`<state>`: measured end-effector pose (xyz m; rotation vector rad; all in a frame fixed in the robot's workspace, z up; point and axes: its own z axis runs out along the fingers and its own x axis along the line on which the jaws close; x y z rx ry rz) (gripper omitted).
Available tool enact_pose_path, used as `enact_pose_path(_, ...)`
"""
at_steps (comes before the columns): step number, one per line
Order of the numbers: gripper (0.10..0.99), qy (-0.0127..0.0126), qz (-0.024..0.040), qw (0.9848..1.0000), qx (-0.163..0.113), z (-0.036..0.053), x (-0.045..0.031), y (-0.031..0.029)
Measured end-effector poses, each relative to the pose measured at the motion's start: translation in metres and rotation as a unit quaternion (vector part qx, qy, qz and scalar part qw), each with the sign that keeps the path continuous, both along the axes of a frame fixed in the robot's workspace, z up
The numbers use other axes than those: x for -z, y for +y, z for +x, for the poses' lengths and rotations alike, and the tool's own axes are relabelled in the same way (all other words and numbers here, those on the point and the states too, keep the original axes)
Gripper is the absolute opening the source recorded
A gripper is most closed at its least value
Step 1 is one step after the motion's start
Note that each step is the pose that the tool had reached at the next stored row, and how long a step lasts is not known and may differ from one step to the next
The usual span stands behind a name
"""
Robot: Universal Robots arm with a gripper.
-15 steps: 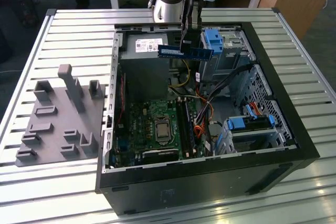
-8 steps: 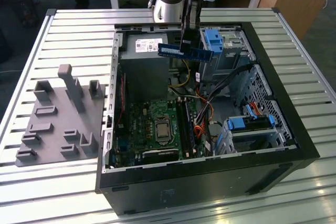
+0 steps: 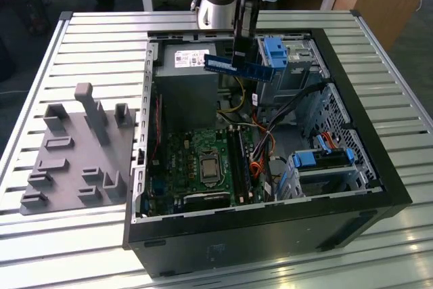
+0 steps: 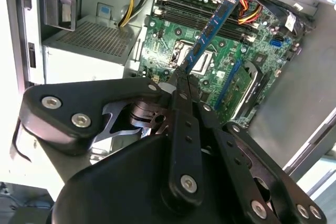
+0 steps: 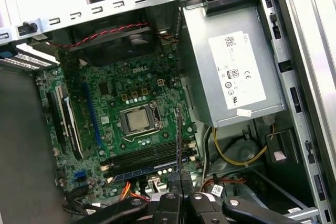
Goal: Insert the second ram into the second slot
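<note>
Resting on the table (image 3: 101,45) at the exterior view's left, a grey fixture (image 3: 78,150); right of it the open computer case (image 3: 379,167) — over its far part the hand (image 3: 242,57) hangs clamped on the second ram (image 3: 218,64), above the motherboard (image 3: 203,160).

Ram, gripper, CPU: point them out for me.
ram (image 4: 211,29), second wrist view, mid-board.
gripper (image 4: 181,81), second wrist view, between fingertips clamping the ram.
CPU (image 5: 137,120), first wrist view, centre of its metal lid.

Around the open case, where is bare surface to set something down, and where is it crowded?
Bare table slats lie behind the grey fixture and in front of it. The computer case is crowded: cables between motherboard and drive bays, and the gripper holds the second ram overhead.
</note>
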<state>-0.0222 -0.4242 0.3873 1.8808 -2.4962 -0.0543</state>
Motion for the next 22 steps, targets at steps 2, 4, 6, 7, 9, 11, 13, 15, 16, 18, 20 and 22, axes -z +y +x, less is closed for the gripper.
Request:
enact_pose_path(2, 0.114, 0.0000, 0.0000, 1.0000, 0.008, 0.0000, 0.0001, 0.0000)
enact_pose_path(4, 0.114, 0.0000, 0.0000, 0.9999, 0.016, 0.0000, 0.0001, 0.0000)
enact_pose_path(6, 0.114, 0.0000, 0.0000, 0.9997, 0.024, 0.0000, 0.0001, 0.0000)
enact_pose_path(7, 0.114, 0.0000, 0.0000, 0.9996, 0.027, 0.0000, 0.0001, 0.0000)
enact_pose_path(9, 0.114, 0.0000, 0.0000, 0.9994, 0.034, 0.0000, 0.0001, 0.0000)
enact_pose_path(11, 0.114, 0.0000, 0.0000, 0.9992, 0.041, 0.0000, 0.0001, 0.0000)
enact_pose_path(13, 0.114, 0.0000, 0.0000, 0.9989, 0.048, 0.0000, 0.0001, 0.0000)
enact_pose_path(15, 0.114, 0.0000, 0.0000, 0.9986, 0.054, 0.0000, 0.0001, 0.0000)
enact_pose_path(16, 0.114, 0.0000, 0.0000, 0.9984, 0.056, 0.0000, 0.0001, 0.0000)
enact_pose_path(18, 0.114, 0.0000, 0.0000, 0.9981, 0.062, 0.0000, 0.0002, 0.0000)
enact_pose_path(20, 0.114, 0.0000, 0.0000, 0.9978, 0.067, 0.0000, 0.0001, 0.0000)
enact_pose_path(22, 0.114, 0.0000, 0.0000, 0.9974, 0.072, 0.0000, 0.0001, 0.0000)
